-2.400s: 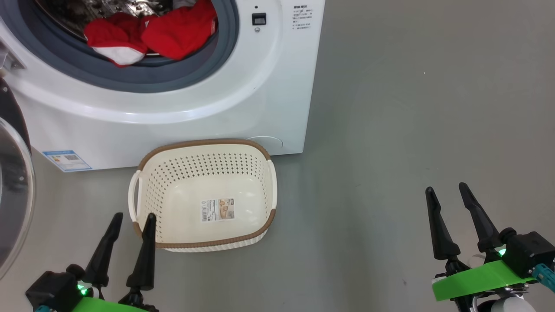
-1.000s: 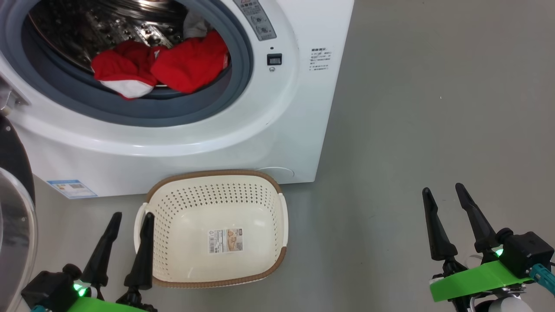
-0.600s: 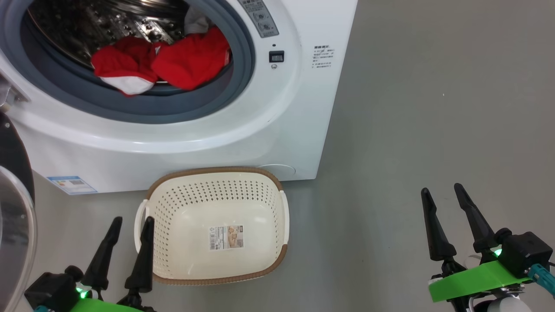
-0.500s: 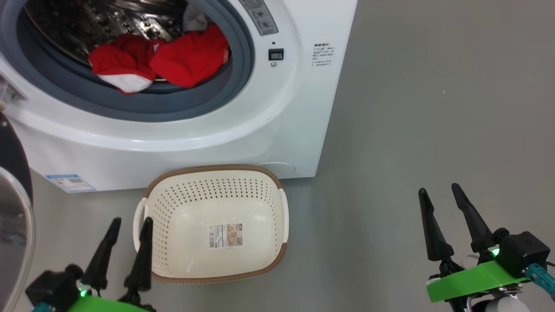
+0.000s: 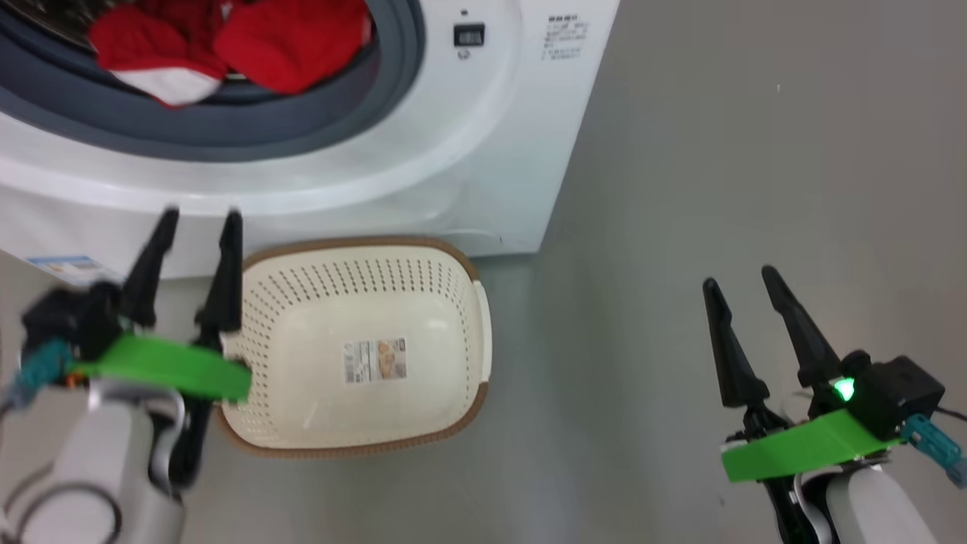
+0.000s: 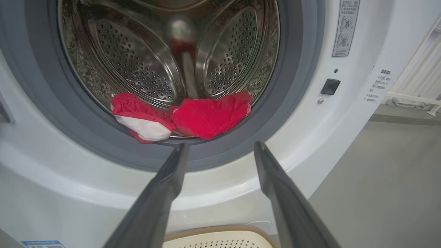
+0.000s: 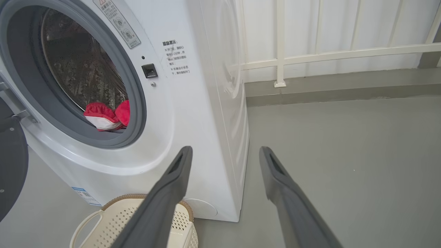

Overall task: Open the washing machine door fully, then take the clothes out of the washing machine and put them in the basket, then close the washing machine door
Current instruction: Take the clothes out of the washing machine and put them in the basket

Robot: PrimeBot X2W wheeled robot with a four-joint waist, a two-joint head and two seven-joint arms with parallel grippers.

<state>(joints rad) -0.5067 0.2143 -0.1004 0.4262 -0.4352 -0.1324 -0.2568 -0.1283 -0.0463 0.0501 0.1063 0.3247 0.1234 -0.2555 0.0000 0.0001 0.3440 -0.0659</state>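
The white washing machine (image 5: pixel 423 136) stands with its opening uncovered, and the red clothes (image 5: pixel 227 38) lie at the drum's front lip (image 6: pixel 193 115). The washing machine door (image 7: pixel 12 162) hangs swung out at the far left of the right wrist view. On the floor against the machine's foot sits the basket (image 5: pixel 363 243), empty apart from its paper label. My left gripper (image 5: pixel 201 219) is open and held up beside the basket's left end, its fingers aimed at the drum opening (image 6: pixel 221 146). Lower right, my right gripper (image 5: pixel 739 278) is open over bare floor, holding nothing.
Grey floor (image 5: pixel 718 151) stretches wide to the right of the machine. A white railing (image 7: pixel 280 44) runs along the wall behind it. A small blue label (image 5: pixel 64 266) marks the machine's lower left front.
My left arm has reached forward, from beside the basket to the machine's front. The camera has tilted down, so the machine sits higher in the picture. Both grippers stay open.
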